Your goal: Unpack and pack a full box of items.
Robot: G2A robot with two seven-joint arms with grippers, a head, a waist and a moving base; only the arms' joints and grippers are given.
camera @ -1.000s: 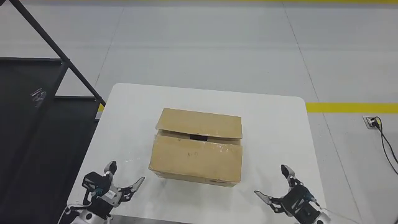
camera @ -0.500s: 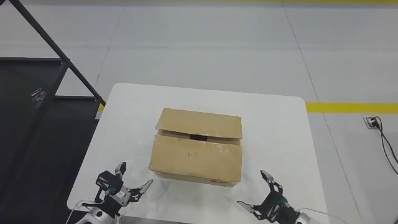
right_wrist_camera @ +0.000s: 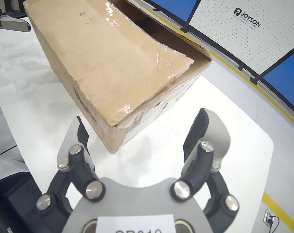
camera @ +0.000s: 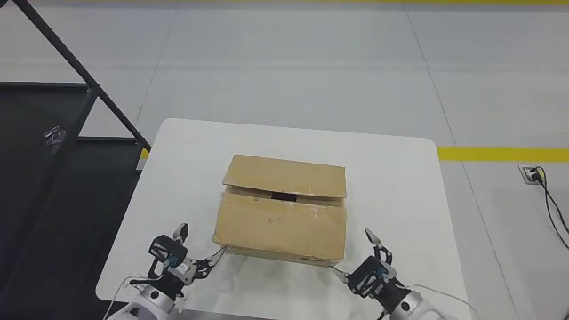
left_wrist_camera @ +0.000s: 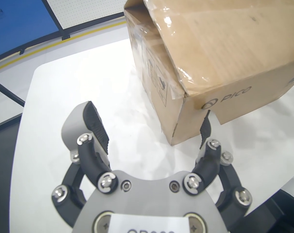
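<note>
A brown cardboard box [camera: 281, 211] sits mid-table, its taped top flaps mostly down with a narrow gap along the far flap. My left gripper [camera: 197, 247] is open at the box's near left corner [left_wrist_camera: 178, 132], one finger just in front of that corner, nothing held. My right gripper [camera: 354, 251] is open at the near right corner [right_wrist_camera: 113, 134], the corner lying between its spread fingers without touching. In the right wrist view the flap gap [right_wrist_camera: 159, 27] shows a dark interior; the contents are hidden.
The white table [camera: 391, 187] has bare room all round the box. A black metal rack [camera: 62, 151] stands off the table's left side. The near table edge lies just behind both grippers.
Both grippers have moved inward along the near edge toward the box's front corners, staying open. The box has not moved.
</note>
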